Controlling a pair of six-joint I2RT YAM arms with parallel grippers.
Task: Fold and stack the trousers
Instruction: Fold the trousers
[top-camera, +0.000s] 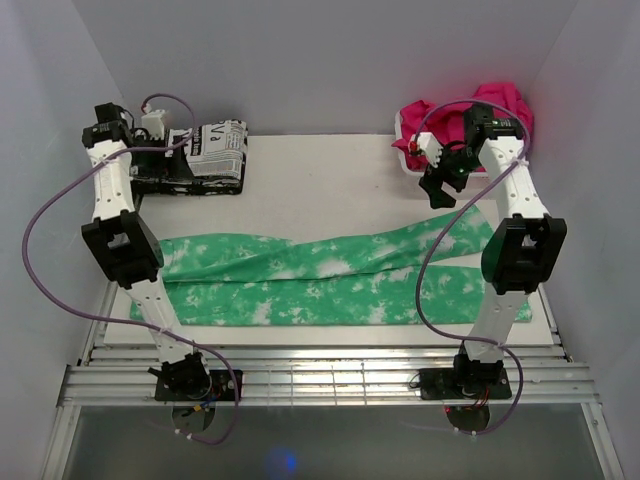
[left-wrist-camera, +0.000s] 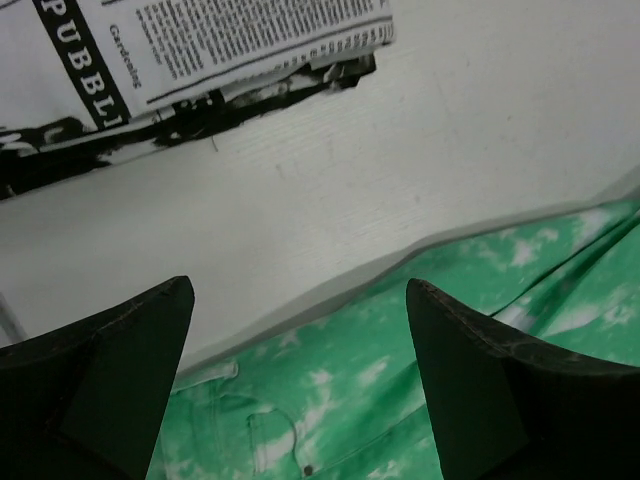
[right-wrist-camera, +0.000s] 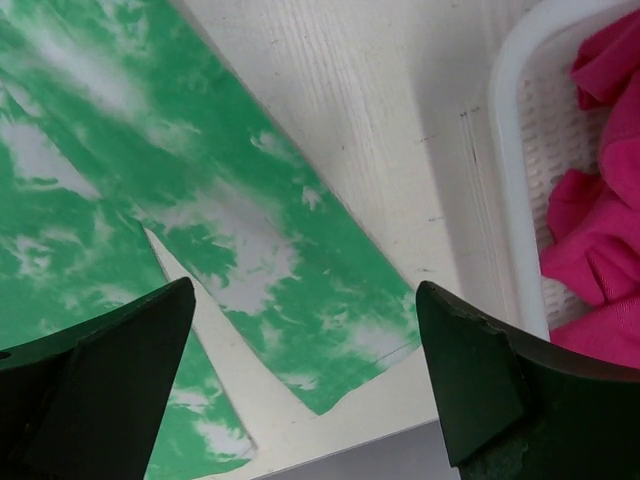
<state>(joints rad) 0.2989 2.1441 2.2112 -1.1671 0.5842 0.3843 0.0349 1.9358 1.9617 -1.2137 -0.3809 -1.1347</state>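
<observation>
The mint green tie-dye trousers (top-camera: 330, 275) lie flat across the table, waist at the left, two legs running right and splitting apart at the right end. My left gripper (top-camera: 165, 135) is open and empty, raised at the far left above the table; its wrist view shows the waist and a back pocket (left-wrist-camera: 330, 400) below the fingers. My right gripper (top-camera: 440, 188) is open and empty, raised above the far leg's hem (right-wrist-camera: 340, 350) at the right.
A folded black-and-white newsprint-patterned cloth (top-camera: 215, 155) lies at the far left; it also shows in the left wrist view (left-wrist-camera: 200, 50). A white basket (right-wrist-camera: 510, 180) with hot-pink cloth (top-camera: 480, 110) stands at the far right. The table's right edge (right-wrist-camera: 380, 455) is near the hem.
</observation>
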